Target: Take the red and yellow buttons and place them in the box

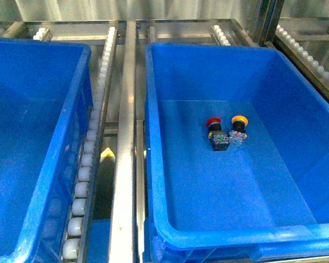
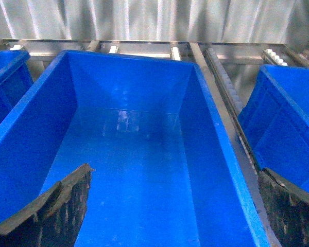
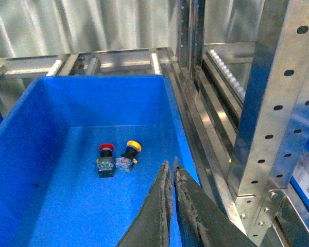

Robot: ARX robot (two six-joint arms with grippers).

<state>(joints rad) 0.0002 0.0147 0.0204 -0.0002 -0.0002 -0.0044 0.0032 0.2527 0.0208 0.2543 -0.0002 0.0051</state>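
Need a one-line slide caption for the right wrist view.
Shut right end effector near the box, where a red button and yellow button lie side by side.

Left gripper (jaws apart), right gripper (together)
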